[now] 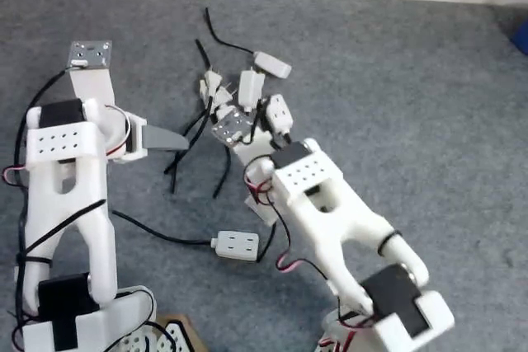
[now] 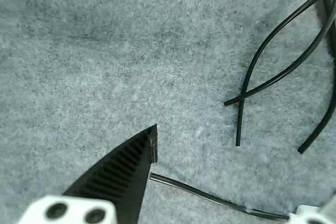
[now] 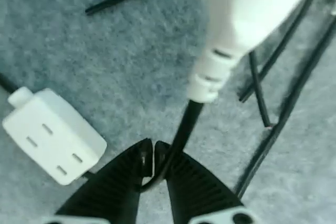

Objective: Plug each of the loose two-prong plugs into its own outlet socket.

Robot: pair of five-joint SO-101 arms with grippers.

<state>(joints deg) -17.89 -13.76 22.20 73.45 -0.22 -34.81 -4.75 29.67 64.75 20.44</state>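
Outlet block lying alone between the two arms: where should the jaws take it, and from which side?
Across its two long sides at mid-body, coming down from above. The outlet block lies flat, slotted face up, and its cord leaves one short end, so the long sides look free.

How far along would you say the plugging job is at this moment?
Done: nothing visibly; the outlet socket near the arms and the outlet block beside the right gripper show empty slots. In hand: the right gripper is shut on the black cord of a white plug. Left: seating that plug and the loose plugs in the pile; the left gripper is open above the edge of the pile.
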